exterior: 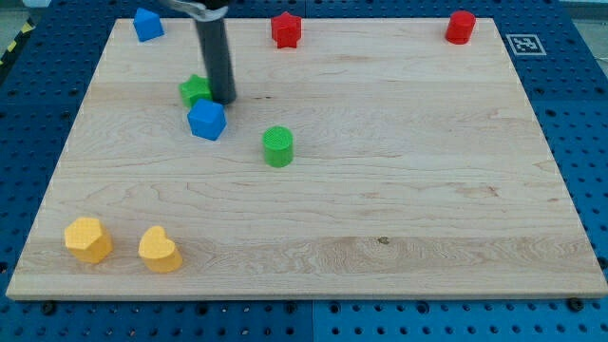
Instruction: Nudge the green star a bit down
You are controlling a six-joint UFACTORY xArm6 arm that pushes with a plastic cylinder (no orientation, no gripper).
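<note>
The green star (195,90) lies on the wooden board (399,190) at the upper left, partly hidden by my dark rod. My tip (222,100) rests on the board right against the star's right side. A blue cube (207,121) sits just below the star and the tip, close to both. A green cylinder (277,146) stands to the right of the blue cube, lower down.
A blue block (147,24) sits at the top left, a red star-like block (286,29) at top centre, and a red cylinder (461,27) at top right. Two yellow blocks (87,238) (160,250) lie at the bottom left.
</note>
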